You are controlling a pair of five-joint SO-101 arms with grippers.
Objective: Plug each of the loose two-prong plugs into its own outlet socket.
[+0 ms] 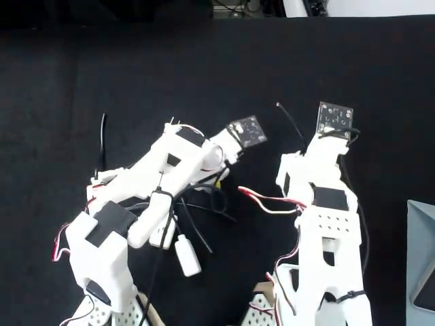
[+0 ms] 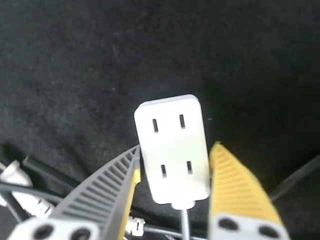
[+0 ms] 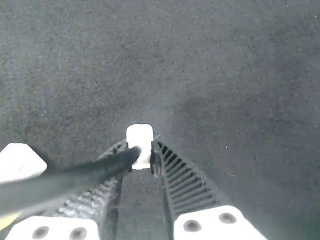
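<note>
The work stood at the bringing-together stage: the right arm had its half in hand, the left was still closing on its own, and nothing was plugged in yet. The left gripper [image 2: 176,150] was closing around the white outlet block [image 2: 170,127], with the grey finger on one flank and the yellow finger on the other. Both socket pairs faced outward and were empty. The right gripper [image 3: 140,145] was clamped on a small white plug [image 3: 139,135], whose black cord [image 3: 65,180] trailed back across one finger. The plug's prongs were hidden, so their angle could not be told. The next move would probably call for carrying the plug across to the block, squaring the prongs to one slot pair and pushing straight in while the left arm braced. In the high view the two wrists were apart with bare table [image 1: 102,68] between and beyond them, which left open room for the approach. Nearer the arm bases it was tighter. Another loose plug [image 1: 187,255] lay among tangled cords beside the left arm, and a grey object [image 1: 421,258] sat at the table's right edge.
</note>
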